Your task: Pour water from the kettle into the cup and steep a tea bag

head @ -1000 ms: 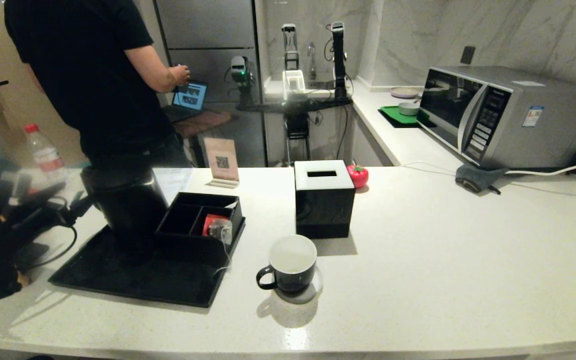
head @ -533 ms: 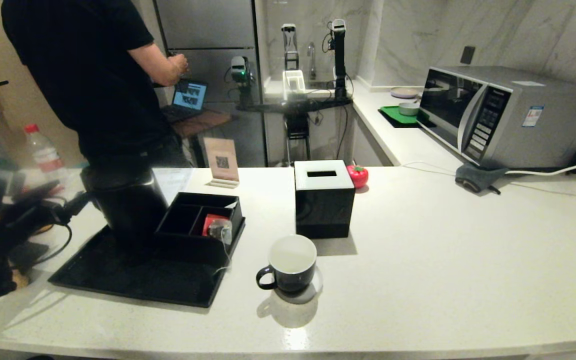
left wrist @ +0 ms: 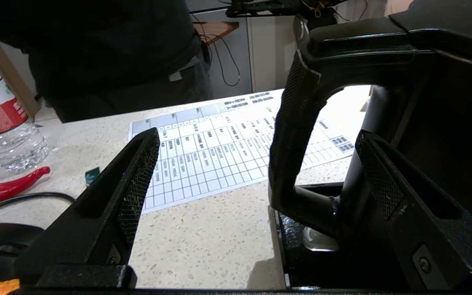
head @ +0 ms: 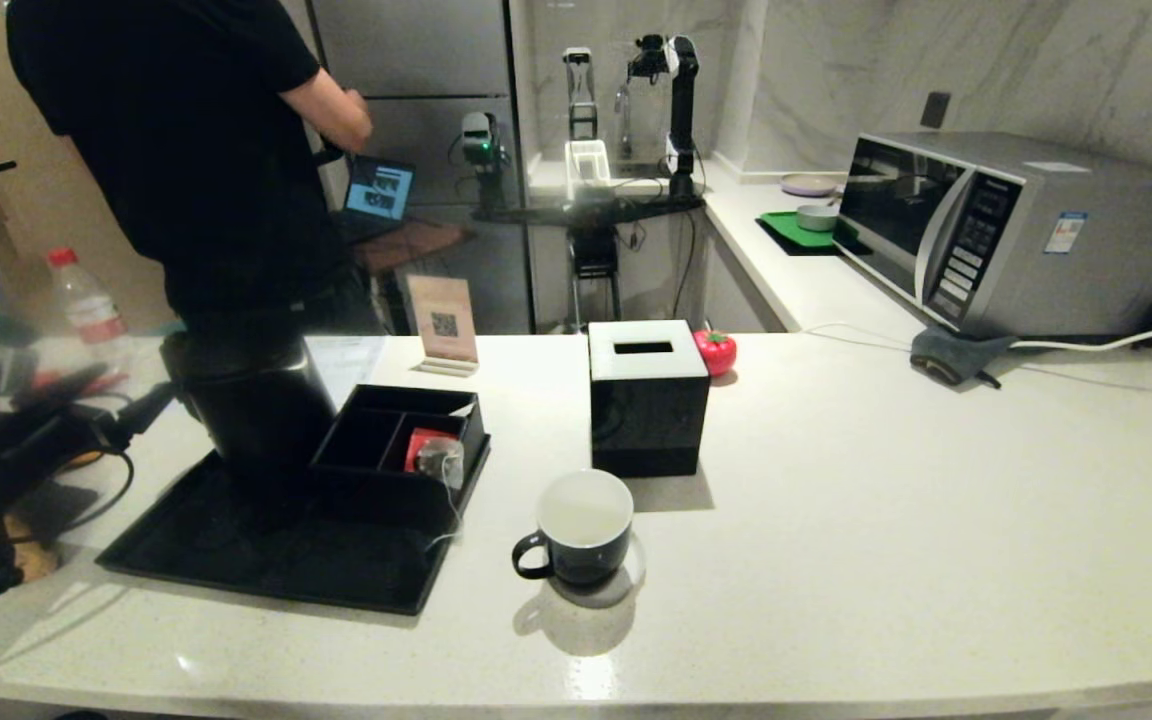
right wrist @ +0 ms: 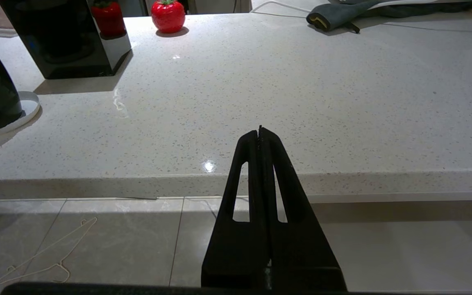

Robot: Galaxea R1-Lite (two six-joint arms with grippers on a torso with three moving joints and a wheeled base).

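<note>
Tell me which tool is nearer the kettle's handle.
Left. The left tool stands open with the kettle handle between its fingers, not yet gripped. The right tool is shut, parked at the counter's front edge, far from it.

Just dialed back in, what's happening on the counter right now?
The left gripper is open at the kettle, which stands on the black tray; the kettle's handle sits between its fingers, not yet gripped. The cup waits on its coaster in front of the tissue box, and nothing is being poured. The tea bag lies in the divided box on the tray. The right gripper is shut and parked at the counter edge.
</note>
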